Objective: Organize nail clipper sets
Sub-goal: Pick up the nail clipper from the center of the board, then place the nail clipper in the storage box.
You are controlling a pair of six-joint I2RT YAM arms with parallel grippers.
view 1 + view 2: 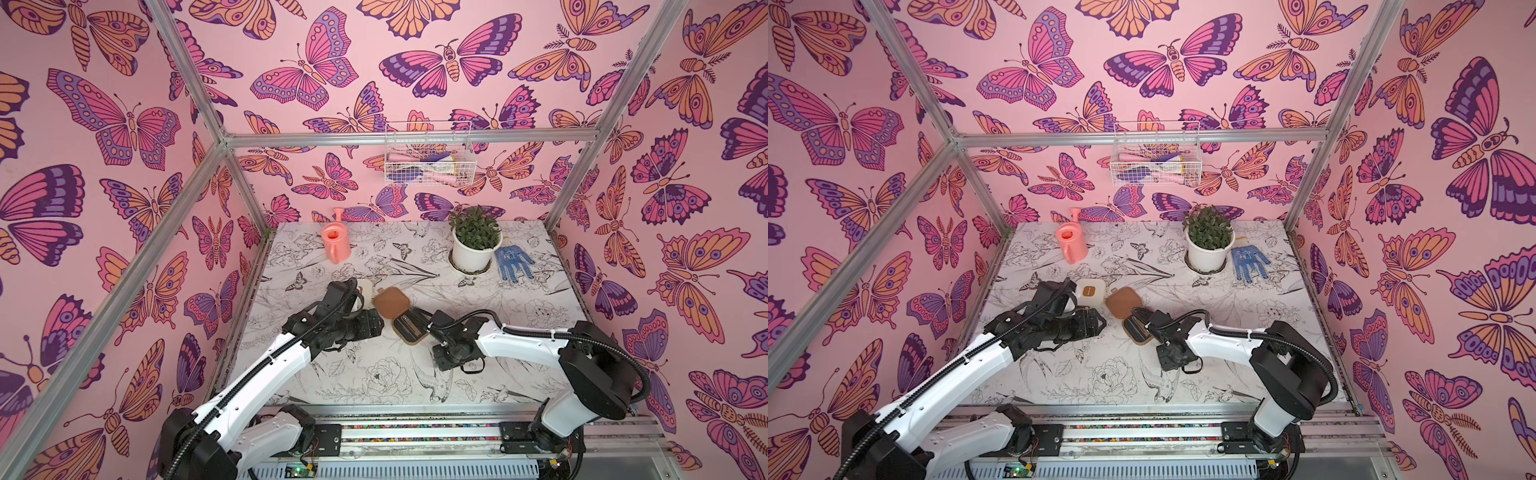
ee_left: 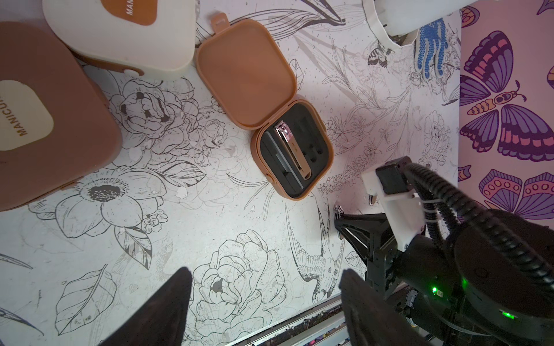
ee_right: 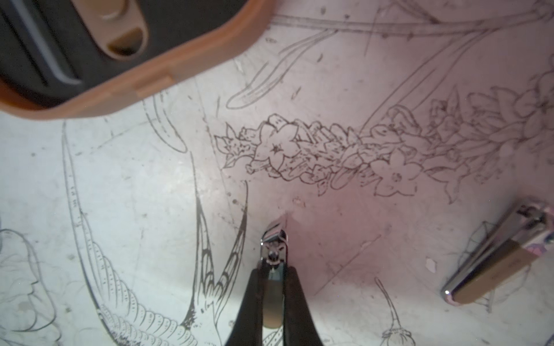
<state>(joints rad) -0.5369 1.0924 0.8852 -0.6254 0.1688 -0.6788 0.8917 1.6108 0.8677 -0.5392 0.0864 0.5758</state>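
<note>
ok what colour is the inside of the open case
The open case is lined black; left wrist view shows it best.

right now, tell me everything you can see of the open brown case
The open brown case is a rounded-square, plastic-looking tan shell lying on the table, its hinged lid swung fully open, clasp tab at the lid's outer edge. The black lining holds one nail clipper and a slim grey tool; other slots look empty.

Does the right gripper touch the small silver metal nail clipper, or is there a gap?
Touching. The right wrist view shows the right gripper with both black fingers pressed against the sides of the small silver metal nail clipper.
</note>
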